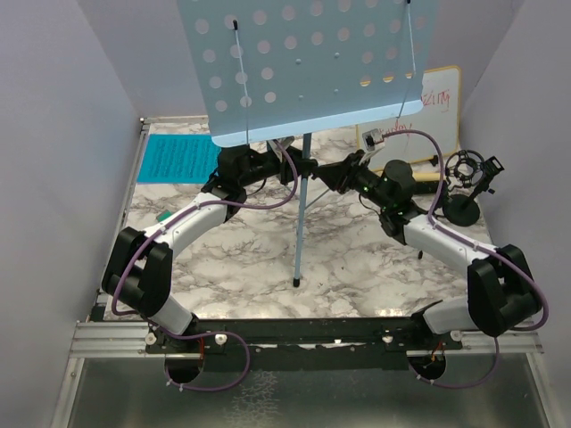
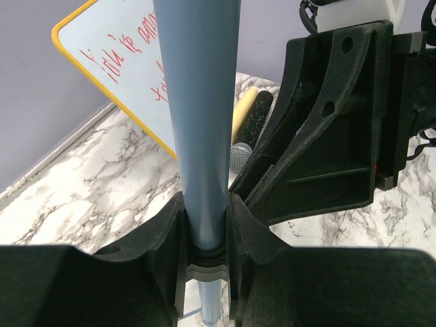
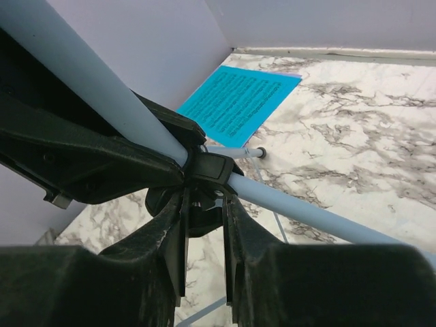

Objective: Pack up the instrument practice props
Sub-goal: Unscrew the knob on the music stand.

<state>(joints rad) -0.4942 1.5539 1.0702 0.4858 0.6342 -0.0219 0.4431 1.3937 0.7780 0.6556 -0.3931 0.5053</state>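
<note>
Above marble tabletop [image 1: 357, 259] | left claw [image 2: 204, 231] clenched on upright light-blue metal pole [image 2: 197, 102]; right claw [image 3: 204, 225] grasping its black plastic collar [image 3: 208, 169] from opposite side

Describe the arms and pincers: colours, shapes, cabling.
Both arms match: the left arm and right arm have white rounded links between chunky black joint housings. A purple cable loops along each. The left pincer and right pincer are matte black moulded plastic, ribbed, with round holes.
</note>
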